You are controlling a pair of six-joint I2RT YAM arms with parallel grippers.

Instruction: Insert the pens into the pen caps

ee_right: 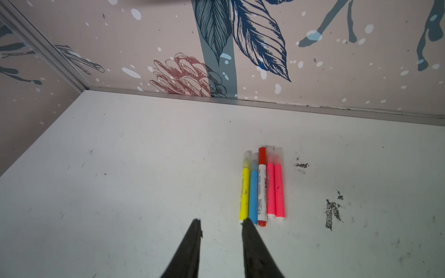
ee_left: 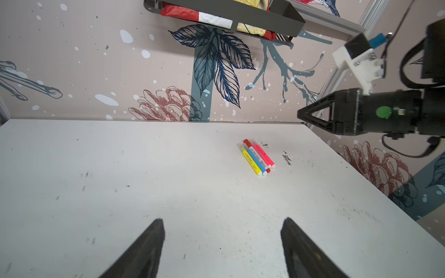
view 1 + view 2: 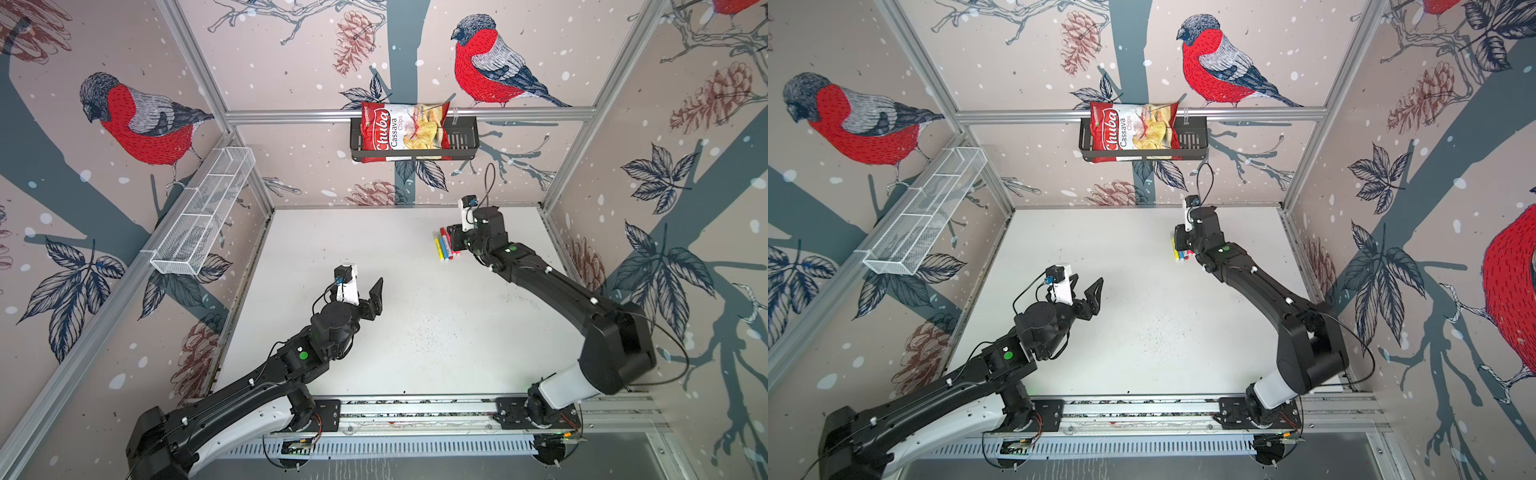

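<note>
Left gripper [image 2: 222,219] gapes wide and empty, right gripper [image 1: 221,220] stands narrowly parted and empty beside five capped pens [image 1: 262,187] on the worktop [image 1: 120,168].

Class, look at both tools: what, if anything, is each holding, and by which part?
Nothing is held. The left tool and the right tool stand open and empty; the pens lie capped, side by side, on the table.

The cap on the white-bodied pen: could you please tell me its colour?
The cap is red, seen best in the right wrist view.
</note>
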